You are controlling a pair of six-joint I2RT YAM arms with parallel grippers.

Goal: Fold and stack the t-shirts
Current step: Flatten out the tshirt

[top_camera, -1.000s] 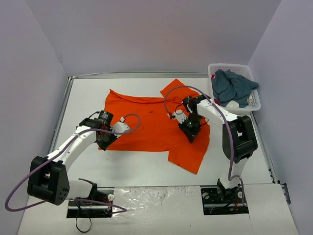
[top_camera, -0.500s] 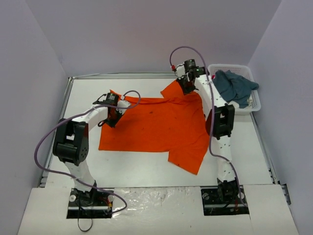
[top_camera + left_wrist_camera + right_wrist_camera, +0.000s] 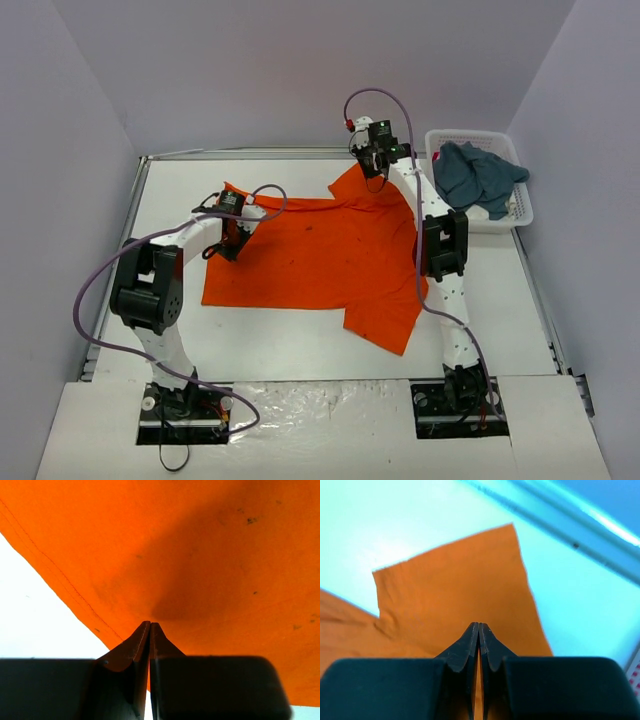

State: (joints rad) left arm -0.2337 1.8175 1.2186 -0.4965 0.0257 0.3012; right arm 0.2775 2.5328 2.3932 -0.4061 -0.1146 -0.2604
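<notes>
Though seemingly pinched, orange t-shirt (image 3: pixel 320 255) flat.

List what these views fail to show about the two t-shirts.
Top view: the teal t-shirt is bunched in the basket; its shape and anything beneath are hidden.
Wrist views: frame edges cut off most of the orange t-shirt; the left gripper and right gripper block the bottom.
Left wrist view: the dark specks are too small to identify.
</notes>
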